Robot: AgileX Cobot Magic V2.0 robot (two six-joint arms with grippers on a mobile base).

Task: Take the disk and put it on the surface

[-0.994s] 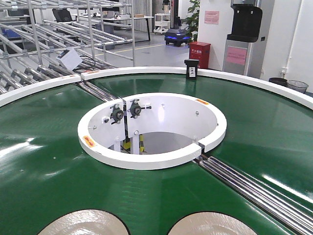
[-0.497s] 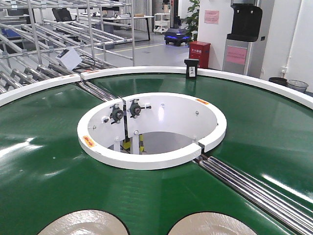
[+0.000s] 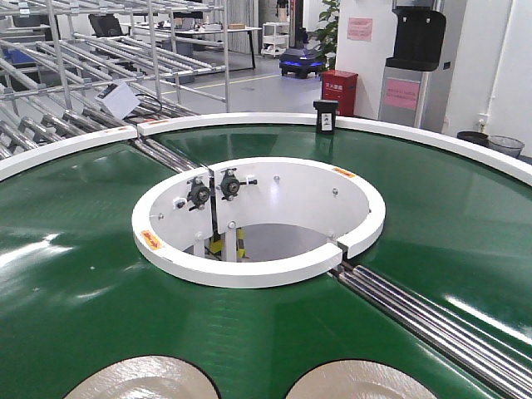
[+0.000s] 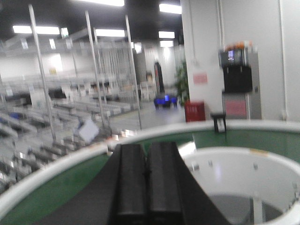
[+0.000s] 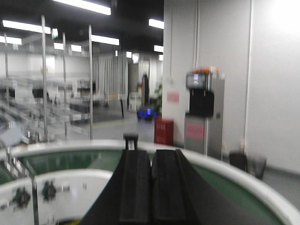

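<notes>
Two pale beige disks on green belt | left gripper, right gripper: closed, empty

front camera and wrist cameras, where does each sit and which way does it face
Front: over the near side of the green belt, looking down across its white ring; pale disks at bottom edge; no arm shows.
Left wrist: behind the shut left gripper, level across the ring.
Right wrist: behind the shut right gripper, same way.
All three share the red cabinet.
</notes>
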